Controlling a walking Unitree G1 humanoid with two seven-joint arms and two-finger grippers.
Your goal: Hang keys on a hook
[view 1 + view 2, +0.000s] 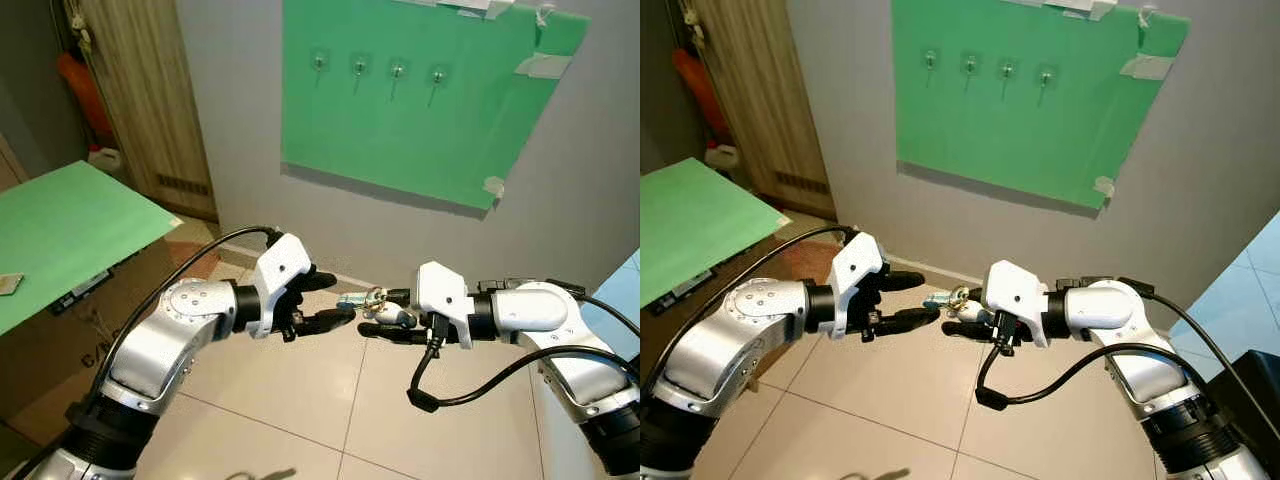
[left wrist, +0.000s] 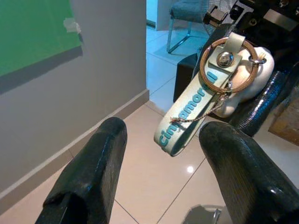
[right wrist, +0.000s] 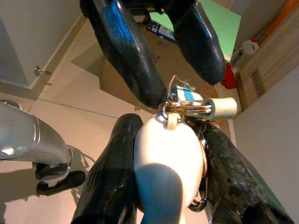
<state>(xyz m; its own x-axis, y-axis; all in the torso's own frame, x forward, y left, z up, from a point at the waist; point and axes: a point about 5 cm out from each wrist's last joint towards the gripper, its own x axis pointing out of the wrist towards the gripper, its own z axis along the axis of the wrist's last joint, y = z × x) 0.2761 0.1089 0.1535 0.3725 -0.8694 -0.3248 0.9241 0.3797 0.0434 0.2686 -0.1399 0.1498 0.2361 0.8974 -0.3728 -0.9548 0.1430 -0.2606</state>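
Keys [image 1: 377, 298] pinched in right gripper [image 1: 385, 312] jaws — left gripper [image 1: 335, 299] jaws spread wide, flanking the strap [image 2: 187, 113], no contact

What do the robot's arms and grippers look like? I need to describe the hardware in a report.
Both arms are glossy silver, rounded shells with black ribbed joints. Each wrist ends in a white angular housing carrying two long, glossy black fingers with rounded tips: the left gripper and the right gripper. A black cable arches over the left arm to its wrist; another loops below the right wrist.
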